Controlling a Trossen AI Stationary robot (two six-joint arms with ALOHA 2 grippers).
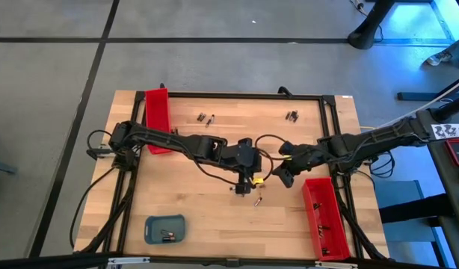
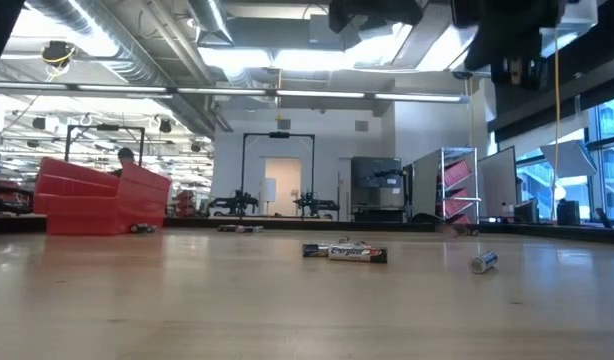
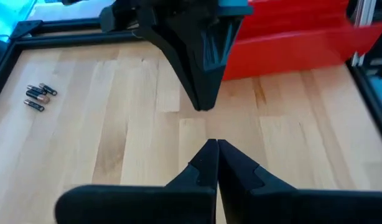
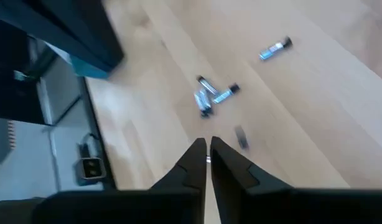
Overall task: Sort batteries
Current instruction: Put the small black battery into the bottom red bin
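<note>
Wooden boards make the table (image 1: pixel 214 217), which has a dark frame along its edges and grey floor around it. From above, the left gripper (image 1: pixel 253 177) and the right gripper (image 1: pixel 280 178) are near each other at the middle of the table. Just below the left one lie a few batteries (image 1: pixel 248 191). Two other small groups lie near the far edge, one (image 1: pixel 206 118) toward the left and one (image 1: pixel 292 116) toward the right. One red tray (image 1: pixel 158 119) stands at the far left edge, a second red tray (image 1: pixel 324 217) at the near right edge. A blue-grey tray (image 1: pixel 164 229) with some cells inside sits near the front edge on the left. Between the trays the boards are open.

At table height, a pair of batteries (image 2: pixel 345 252) lies side by side in the middle and a single battery (image 2: pixel 484 261) lies to the right, apart from them. The red tray (image 2: pixel 102 200) shows at the left, and both arms hang dark at the top.

From the left wrist, its fingers (image 3: pixel 237 165) are pressed together with nothing between them. A cluster of batteries (image 3: pixel 39 97) lies well apart, near the dark frame.

From the right wrist, the fingers (image 4: pixel 190 163) are almost closed, with only a narrow slit and nothing in it. A small heap of batteries (image 4: pixel 211 96) lies on the wood ahead, and one more (image 4: pixel 275 48) farther off.
</note>
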